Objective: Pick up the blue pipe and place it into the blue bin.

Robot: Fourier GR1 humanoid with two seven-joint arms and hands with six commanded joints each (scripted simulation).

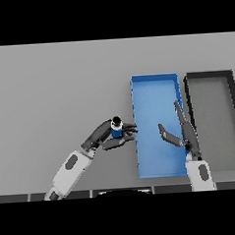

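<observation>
Head view: left hand (107, 135) clamped on upright pipe (116, 128), just left of blue bin (154, 79). Right hand (182, 132) over bin, fingers straight, holding nothing. Dark bin (209, 74) alongside on worktop (54, 94).

The surface (58, 83) looks matt grey, smooth and even. The blue bin (154, 78) has a smooth, plastic-like finish with a faint sheen on its rim; the dark bin (209, 75) beside it looks matt. The pipe (116, 131) appears smooth blue with a dark end. Both arms show smooth white shells, each hand dark and matt.
</observation>
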